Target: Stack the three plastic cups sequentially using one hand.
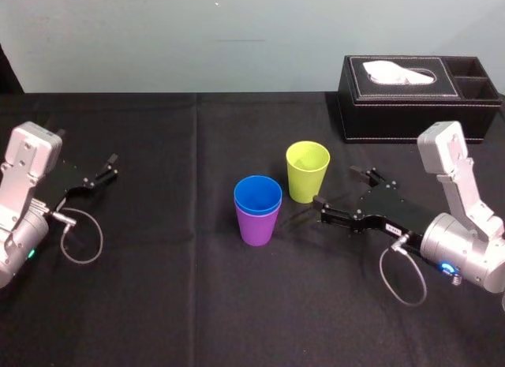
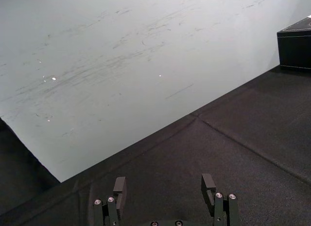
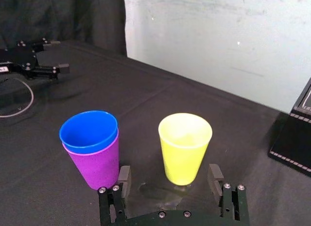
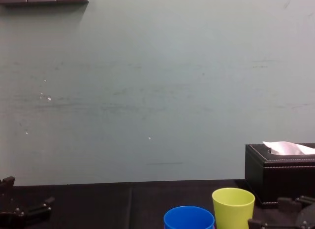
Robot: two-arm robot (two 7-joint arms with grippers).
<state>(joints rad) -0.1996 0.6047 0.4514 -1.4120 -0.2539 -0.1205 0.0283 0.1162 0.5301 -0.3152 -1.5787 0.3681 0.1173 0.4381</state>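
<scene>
Black cloth covers the counter (image 1: 158, 304), where the blue cup (image 1: 257, 195) sits nested in the purple cup (image 1: 257, 225). The yellow-green cup (image 1: 307, 171) stands just beside them. The right hand (image 1: 337, 188) is released, fingers spread beside that cup. The left hand (image 1: 99, 176) rests parked at far left, fingers apart. A lopsided squeeze could tip the smooth tumbler, and a skewed drop could topple the stack. Behind stand a black tissue box (image 1: 418, 99) and a pale scuffed wall (image 1: 237, 35).

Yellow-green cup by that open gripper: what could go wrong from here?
The right gripper, open just beside the yellow-green cup, might nudge it over before closing. The blue cup nested in the purple cup stands close, so a clumsy lift could knock that pair. The left gripper sits idle far off.
</scene>
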